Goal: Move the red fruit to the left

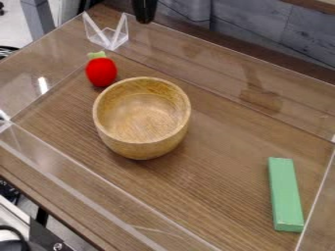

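The red fruit (101, 71), a small strawberry-like toy with a green top, lies on the wooden table at the upper left. It sits just up and left of the wooden bowl (141, 118) and apart from it. At the top edge, behind the fruit, a dark part of the gripper (144, 10) pokes into view. Its fingers are cut off by the frame, so I cannot tell how they stand. It touches nothing.
A flat green rectangular block (285, 193) lies at the lower right. Clear acrylic walls (105, 34) ring the wooden table (236, 127), with a corner right behind the fruit. A dark wall runs along the back.
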Tool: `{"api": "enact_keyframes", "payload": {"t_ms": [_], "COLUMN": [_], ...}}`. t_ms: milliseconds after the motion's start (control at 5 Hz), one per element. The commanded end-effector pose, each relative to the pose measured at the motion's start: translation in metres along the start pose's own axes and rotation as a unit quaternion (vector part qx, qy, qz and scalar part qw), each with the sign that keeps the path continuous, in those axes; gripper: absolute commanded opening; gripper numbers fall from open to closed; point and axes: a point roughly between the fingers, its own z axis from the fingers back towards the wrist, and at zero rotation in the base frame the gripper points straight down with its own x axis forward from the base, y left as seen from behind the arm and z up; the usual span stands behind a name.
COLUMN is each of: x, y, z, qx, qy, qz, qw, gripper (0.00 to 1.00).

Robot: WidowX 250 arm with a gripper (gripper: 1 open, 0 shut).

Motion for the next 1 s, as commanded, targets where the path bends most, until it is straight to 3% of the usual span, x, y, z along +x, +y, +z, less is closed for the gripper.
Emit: {"api": "enact_keyframes", "payload": {"t_ms": [0,200,400,600,800], "x": [-0.005,-0.016,-0.026,-0.033,-0.048], "y": [-0.013,-0.026,-0.039,-0.048,-0.053], "z": [0.013,0.008,0.005,0.007,-0.008], "qx": [-0.009,-0.004,0.0,-0.001,0.0], "qy": [-0.021,-0.019,-0.011,-0.006,-0.004], "qz": [-0.044,-0.099,-0.149,-0.196,-0.192], "qw": [0.9988,0.9949,0.9888,0.9805,0.9814], "gripper": [1.0,1.0,1.0,1.0,1.0]}}
